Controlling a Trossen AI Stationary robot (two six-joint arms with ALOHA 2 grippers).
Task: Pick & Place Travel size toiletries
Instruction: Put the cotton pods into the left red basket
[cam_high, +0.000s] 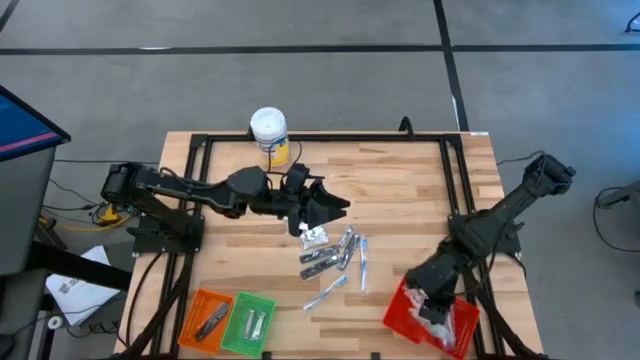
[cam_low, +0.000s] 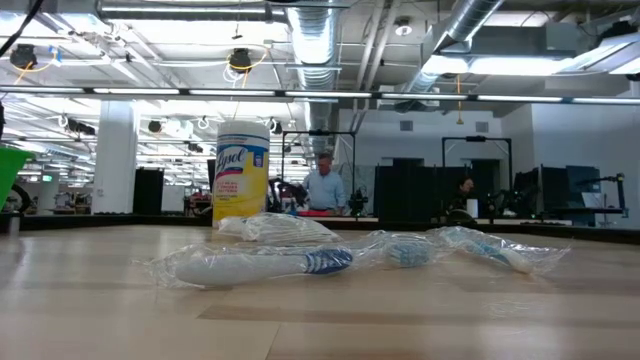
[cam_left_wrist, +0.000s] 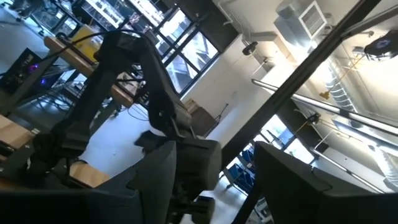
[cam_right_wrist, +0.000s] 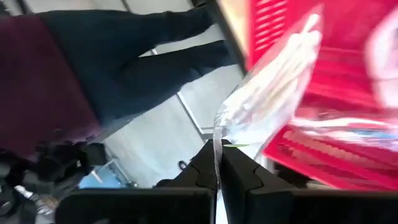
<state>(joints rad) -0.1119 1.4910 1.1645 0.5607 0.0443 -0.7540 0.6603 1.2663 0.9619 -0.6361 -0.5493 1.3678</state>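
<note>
Right end effector is pinched on a clear packet of thin white sticks over the red basket. That thin grip could slip. Left end effector, fingers apart, hovers beside the toiletries pile left on the desk.

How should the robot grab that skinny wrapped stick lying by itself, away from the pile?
Pinch the lone wrapped stick across its middle, coming straight down: it lies flat, slim and apart from the pile. The open left end effector is nearer; the right end effector holds a wrapped item over the red basket.
</note>
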